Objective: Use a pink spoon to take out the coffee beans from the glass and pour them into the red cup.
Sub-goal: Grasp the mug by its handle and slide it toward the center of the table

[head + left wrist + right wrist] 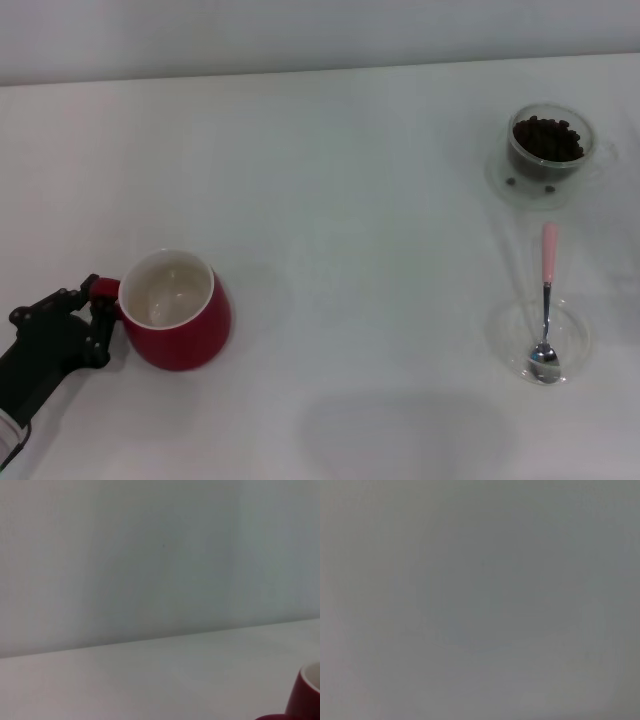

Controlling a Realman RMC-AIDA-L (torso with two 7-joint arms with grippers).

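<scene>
The red cup (185, 325) stands at the near left of the white table (330, 250), white inside and empty. My left gripper (98, 312) is at the cup's small loop handle and looks shut on it. The cup's rim also shows in the left wrist view (306, 696). The glass (549, 148) with the coffee beans (547, 139) stands on its clear saucer at the far right. The pink spoon (547, 300) lies nearer, its metal bowl in a flat clear round dish (540, 342) and its pink end toward the glass. My right gripper is out of view.
The table's far edge meets a pale wall (300, 30). A couple of loose beans lie on the glass's saucer (512, 182). The right wrist view shows only a plain grey surface.
</scene>
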